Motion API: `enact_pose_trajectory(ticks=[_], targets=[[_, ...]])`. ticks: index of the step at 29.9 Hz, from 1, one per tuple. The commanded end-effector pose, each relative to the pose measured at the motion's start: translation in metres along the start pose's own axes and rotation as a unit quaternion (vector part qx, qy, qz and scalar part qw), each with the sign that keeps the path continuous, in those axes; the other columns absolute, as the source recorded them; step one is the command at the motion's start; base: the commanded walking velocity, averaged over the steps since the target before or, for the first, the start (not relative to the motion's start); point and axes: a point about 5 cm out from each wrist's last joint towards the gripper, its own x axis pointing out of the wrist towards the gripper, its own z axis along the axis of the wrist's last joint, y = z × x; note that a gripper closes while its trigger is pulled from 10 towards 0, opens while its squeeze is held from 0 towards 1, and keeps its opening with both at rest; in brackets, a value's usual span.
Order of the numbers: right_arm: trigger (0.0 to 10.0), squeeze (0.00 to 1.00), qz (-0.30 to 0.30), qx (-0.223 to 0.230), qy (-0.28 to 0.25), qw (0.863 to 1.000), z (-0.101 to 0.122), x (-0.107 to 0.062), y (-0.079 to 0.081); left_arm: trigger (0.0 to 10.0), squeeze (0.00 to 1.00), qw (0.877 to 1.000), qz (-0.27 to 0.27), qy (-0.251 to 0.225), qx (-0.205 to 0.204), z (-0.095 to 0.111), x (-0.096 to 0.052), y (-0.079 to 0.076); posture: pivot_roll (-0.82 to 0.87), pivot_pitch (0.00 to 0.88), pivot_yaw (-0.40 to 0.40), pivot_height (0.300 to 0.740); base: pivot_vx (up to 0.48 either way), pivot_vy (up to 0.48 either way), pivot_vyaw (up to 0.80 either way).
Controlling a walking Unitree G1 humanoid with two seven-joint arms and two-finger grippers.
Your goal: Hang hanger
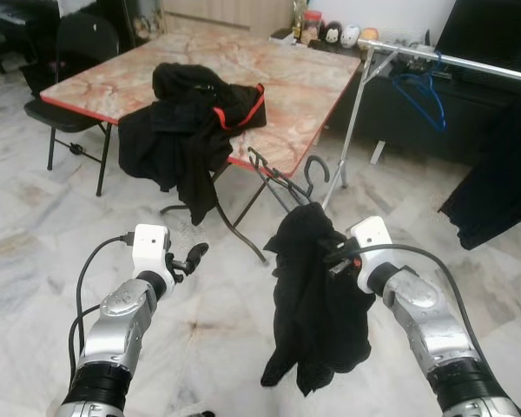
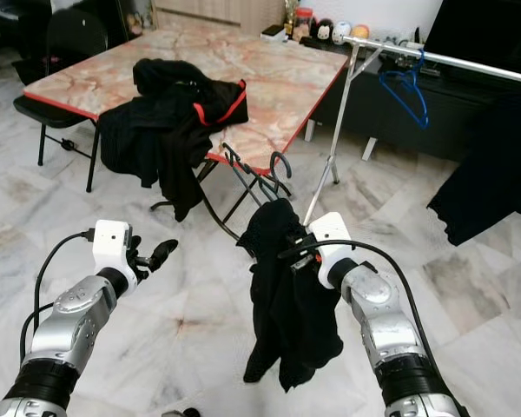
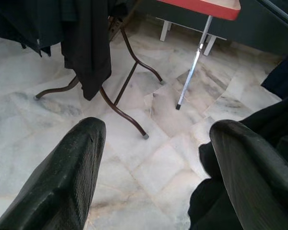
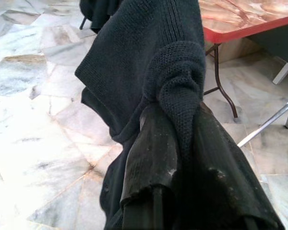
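Note:
My right gripper [image 1: 337, 256] is shut on a black knit garment [image 1: 317, 313] draped over a hanger, held above the floor. The hanger's dark hook [image 1: 318, 168] sticks up above the cloth. In the right wrist view the fingers [image 4: 149, 163] pinch the bunched knit [image 4: 153, 72]. At the upper right runs a silver clothes rail [image 1: 456, 61], well beyond the held garment, with a blue hanger [image 1: 424, 94] on it. My left gripper [image 1: 191, 259] is open and holds nothing, to the left of the garment; its fingers [image 3: 72, 172] stand wide apart over the floor.
A marble-patterned folding table [image 1: 313, 78] with a red edge stands ahead, with a pile of black clothes [image 1: 191, 117] spilling over its front. Another black garment [image 1: 504, 182] hangs at the right. A black chair [image 1: 78, 52] stands at the far left. The rail's slanted leg [image 1: 352, 130] is beside the table.

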Motion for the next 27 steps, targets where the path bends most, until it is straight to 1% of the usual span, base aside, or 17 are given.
enact_pose_trajectory(ticks=[1, 7, 14, 17, 21, 22, 23, 27], targets=[[10.0, 0.0, -0.001, -0.005, -0.017, 1.0, 0.0108, 0.0032, -0.0027, 10.0, 0.0, 1.0, -0.008, -0.004, 0.006, 0.0029, 0.0008, -0.0032, -0.12, 0.0, -0.028, 0.74, -0.24, 0.0, 0.0], [10.0, 0.0, -0.006, 0.006, -0.027, 1.0, 0.0141, 0.004, -0.0038, 10.0, 0.0, 1.0, -0.008, -0.004, 0.008, 0.0036, 0.0014, -0.003, -0.12, 0.0, -0.026, 0.74, -0.04, 0.0, 0.0], [10.0, 0.0, 0.003, -0.019, -0.024, 1.0, 0.0147, 0.0041, -0.0025, 10.0, 0.0, 1.0, 0.001, 0.0, 0.005, 0.0043, 0.0024, -0.0014, -0.12, 0.0, -0.024, 0.74, 0.0, 0.0, 0.0], [10.0, 0.0, 0.008, -0.03, -0.021, 0.999, 0.0145, 0.0035, -0.0021, 10.0, 0.0, 1.0, -0.003, 0.0, 0.012, 0.0048, 0.002, -0.0017, -0.13, 0.0, -0.024, 0.74, 0.0, 0.0, 0.75], [10.0, 0.0, 0.019, -0.024, -0.02, 0.999, 0.0142, 0.0029, -0.0019, 10.0, 0.0, 1.0, -0.004, 0.003, 0.013, 0.0037, 0.0011, -0.0007, -0.13, 0.0, -0.024, 0.74, 0.0, 0.0, 0.8], [10.0, 0.0, 0.027, -0.027, -0.02, 0.999, 0.0145, 0.0026, -0.0012, 10.0, 0.0, 1.0, -0.008, 0.005, 0.015, 0.0029, 0.001, -0.0009, -0.12, 0.0, -0.025, 0.74, 0.0, 0.0, 0.8], [10.0, 0.0, 0.039, -0.032, -0.018, 0.999, 0.0148, 0.0022, -0.0001, 10.0, 0.0, 0.999, -0.02, 0.014, 0.028, 0.0011, 0.0007, -0.0019, -0.12, 0.0, -0.025, 0.74, 0.0, 0.0, 0.76], [10.0, 0.0, 0.045, -0.037, -0.013, 0.998, 0.014, 0.002, -0.0003, 10.0, 0.0, 0.999, -0.034, 0.022, 0.033, -0.0011, 0.0002, -0.0036, -0.12, 0.0, -0.025, 0.74, 0.0, 0.0, 0.76]])
